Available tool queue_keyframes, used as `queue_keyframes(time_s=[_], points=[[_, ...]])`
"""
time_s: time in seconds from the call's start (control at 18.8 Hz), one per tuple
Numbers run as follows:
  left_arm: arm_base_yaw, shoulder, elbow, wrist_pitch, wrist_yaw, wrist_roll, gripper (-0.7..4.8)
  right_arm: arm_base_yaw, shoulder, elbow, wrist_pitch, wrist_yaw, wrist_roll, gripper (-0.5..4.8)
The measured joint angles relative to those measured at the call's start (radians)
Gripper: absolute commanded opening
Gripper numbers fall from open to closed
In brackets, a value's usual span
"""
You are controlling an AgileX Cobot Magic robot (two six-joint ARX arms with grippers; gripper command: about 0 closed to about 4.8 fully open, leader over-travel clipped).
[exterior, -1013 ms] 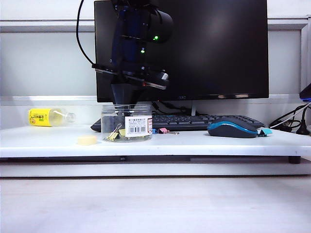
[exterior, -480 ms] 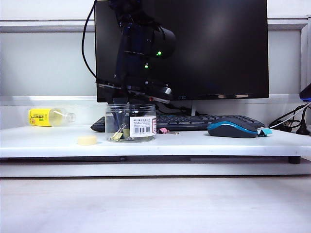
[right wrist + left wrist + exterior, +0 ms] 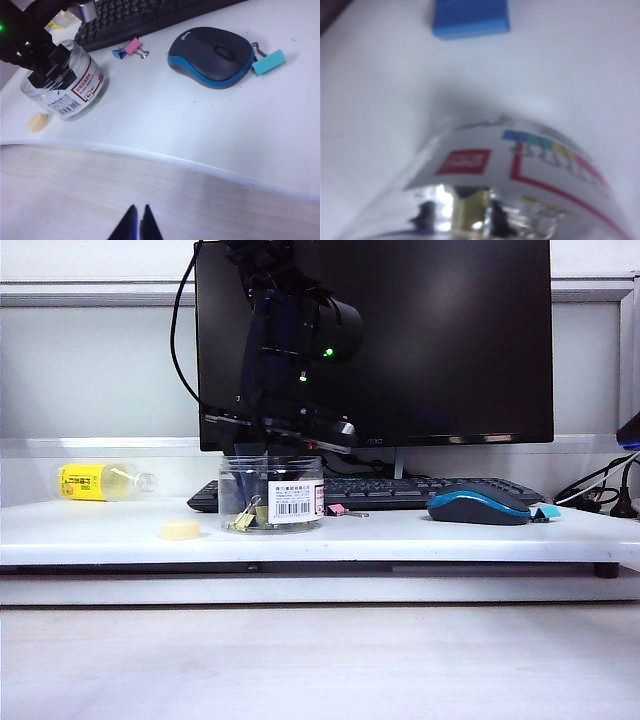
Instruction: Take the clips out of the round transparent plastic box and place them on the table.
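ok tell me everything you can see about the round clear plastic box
The round transparent plastic box is a short, wide, clear cylinder standing upright and lidless on the white table, in front of the keyboard. It carries a white barcode label and a red-edged sticker. A few clips lie at its bottom. The left gripper reaches down into its open mouth; whether it touches the wall is unclear.

Left tool (image 3: 250, 495) — hidden inside box (image 3: 272, 494)

1. Round transparent plastic box (image 3: 271, 493): one.
2. Clips on the table (image 3: 200, 120) by the keyboard (image 3: 145, 17): two, one pink (image 3: 133, 47), one blue (image 3: 119, 53).
3. Clips in box: count unclear.
4. Mouse (image 3: 212, 55): one.
5. Bottle (image 3: 103, 481): one.
6. Monitor (image 3: 440, 340): one.
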Motion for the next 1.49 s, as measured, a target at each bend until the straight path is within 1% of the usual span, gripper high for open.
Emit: queue_keyframes(time_s=[0.05,0.11,0.48,0.91,1.07,1.28,1.49], points=[[0.000,0.003,0.001,-0.002,0.002,0.000,0.85,0.000,0.000,0.000,0.000,0.000,0.000,0.22],[-0.001,0.005,0.001,-0.002,0.003,0.000,0.79,0.000,0.000,0.000,0.000,0.000,0.000,0.22],[-0.002,0.006,0.001,0.004,0.006,0.002,0.78,0.000,0.000,0.000,0.000,0.000,0.000,0.22],[-0.005,-0.014,-0.010,0.018,-0.040,-0.003,0.78,0.000,0.000,0.000,0.000,0.000,0.000,0.22],[0.000,-0.041,-0.024,0.037,-0.062,-0.004,0.78,0.000,0.000,0.000,0.000,0.000,0.000,0.22],[-0.002,-0.113,-0.021,0.051,-0.063,-0.003,0.78,0.000,0.000,0.000,0.000,0.000,0.000,0.22],[-0.002,-0.129,-0.023,0.048,-0.063,0.000,0.78,0.000,0.000,0.000,0.000,0.000,0.000,0.22]])
